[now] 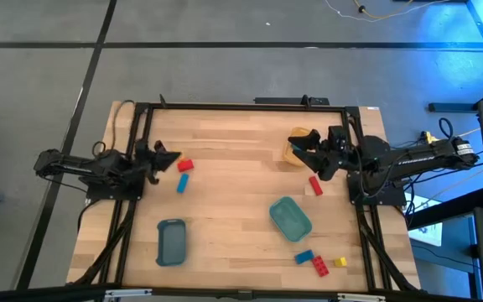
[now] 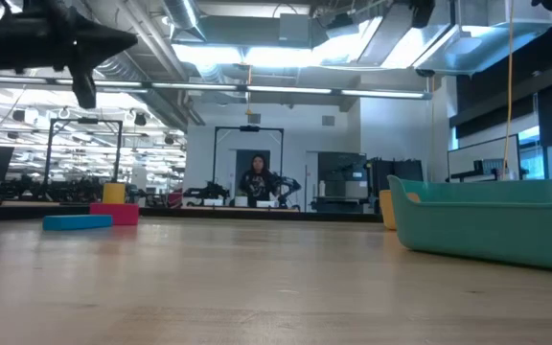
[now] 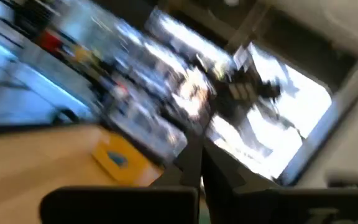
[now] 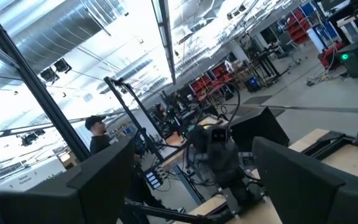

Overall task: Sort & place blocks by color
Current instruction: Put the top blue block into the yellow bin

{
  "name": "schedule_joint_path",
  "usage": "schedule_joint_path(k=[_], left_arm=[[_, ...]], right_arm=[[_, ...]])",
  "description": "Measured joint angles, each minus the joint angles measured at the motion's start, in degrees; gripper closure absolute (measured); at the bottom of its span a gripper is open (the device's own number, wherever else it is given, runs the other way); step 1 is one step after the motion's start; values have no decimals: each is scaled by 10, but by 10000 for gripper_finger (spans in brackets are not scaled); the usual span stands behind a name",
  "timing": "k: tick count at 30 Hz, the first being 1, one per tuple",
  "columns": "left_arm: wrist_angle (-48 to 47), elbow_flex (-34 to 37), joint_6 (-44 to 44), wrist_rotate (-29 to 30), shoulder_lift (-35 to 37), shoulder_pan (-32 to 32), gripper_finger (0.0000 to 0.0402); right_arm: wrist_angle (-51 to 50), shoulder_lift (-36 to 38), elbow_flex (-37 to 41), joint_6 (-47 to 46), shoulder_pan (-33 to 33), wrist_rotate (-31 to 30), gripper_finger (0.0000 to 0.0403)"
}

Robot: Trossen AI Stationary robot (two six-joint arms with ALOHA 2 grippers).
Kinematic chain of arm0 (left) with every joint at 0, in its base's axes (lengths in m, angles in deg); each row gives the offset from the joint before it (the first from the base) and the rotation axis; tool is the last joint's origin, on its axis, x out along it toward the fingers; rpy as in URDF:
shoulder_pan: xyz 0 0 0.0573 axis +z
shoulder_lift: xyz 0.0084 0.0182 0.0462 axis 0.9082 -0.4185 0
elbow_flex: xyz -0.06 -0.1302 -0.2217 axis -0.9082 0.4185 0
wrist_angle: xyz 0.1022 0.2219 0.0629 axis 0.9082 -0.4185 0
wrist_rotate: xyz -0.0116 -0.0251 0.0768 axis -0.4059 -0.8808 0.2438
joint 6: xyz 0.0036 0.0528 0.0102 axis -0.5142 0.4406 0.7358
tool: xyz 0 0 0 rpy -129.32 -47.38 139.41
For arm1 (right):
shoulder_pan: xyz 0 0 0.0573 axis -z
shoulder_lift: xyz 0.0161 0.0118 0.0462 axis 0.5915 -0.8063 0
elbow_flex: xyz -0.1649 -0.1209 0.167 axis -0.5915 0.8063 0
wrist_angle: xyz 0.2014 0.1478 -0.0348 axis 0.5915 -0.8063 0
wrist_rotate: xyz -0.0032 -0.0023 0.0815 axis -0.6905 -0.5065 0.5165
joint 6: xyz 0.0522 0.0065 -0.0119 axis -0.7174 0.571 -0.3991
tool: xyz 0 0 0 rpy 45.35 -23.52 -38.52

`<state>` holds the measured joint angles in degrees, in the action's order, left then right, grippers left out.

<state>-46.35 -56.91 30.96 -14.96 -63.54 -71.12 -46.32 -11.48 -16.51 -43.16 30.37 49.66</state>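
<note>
Left gripper (image 1: 168, 156) raised at the left side, fingers pinched together, nothing in them. Right gripper (image 1: 302, 147) spread wide and empty over the yellow tray (image 1: 295, 156) at the far right.

Blocks all loose on the table (image 1: 225, 184) except a blue one in the yellow tray: red block (image 1: 185, 165) and blue block (image 1: 183, 183) just off the left gripper; another red (image 1: 315, 185) near the teal tray (image 1: 290, 218); a blue, red and yellow cluster (image 1: 319, 262) at the near edge. Slate-blue tray (image 1: 172, 241) looks empty, I think.

Nearest pick is the red one: open before descending, centre the fingers over it.

Pale matt wood table (image 1: 233, 180), smooth plastic teal tray (image 1: 290, 218), glossy plastic blocks (image 1: 184, 166).
</note>
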Motion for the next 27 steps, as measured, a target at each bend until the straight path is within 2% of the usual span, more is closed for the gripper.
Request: schedule_joint_path(k=[3,6,8,10,16,19,21,27], left_arm=[[18,-17,-72,65,-22,7,396],[-24,-70,-80,58,-64,12,369],[-74,-121,-80,43,-108,14,342],[-164,-176,-82,22,-156,18,311],[-524,-338,-164,-42,-269,48,231],[-644,-380,-216,-65,-336,60,210],[-689,-388,-243,-88,-375,63,202],[-714,-391,-331,-191,-500,39,199]], right_arm=[[0,0,0,2,0,0,76],[-1,0,0,3,0,0,76],[-2,0,0,4,0,0,76],[-2,0,0,12,0,0,76],[-5,0,0,17,0,1,76],[-18,0,-1,16,0,1,76],[-31,0,-1,16,0,1,76],[-54,0,-1,16,0,1,76]])
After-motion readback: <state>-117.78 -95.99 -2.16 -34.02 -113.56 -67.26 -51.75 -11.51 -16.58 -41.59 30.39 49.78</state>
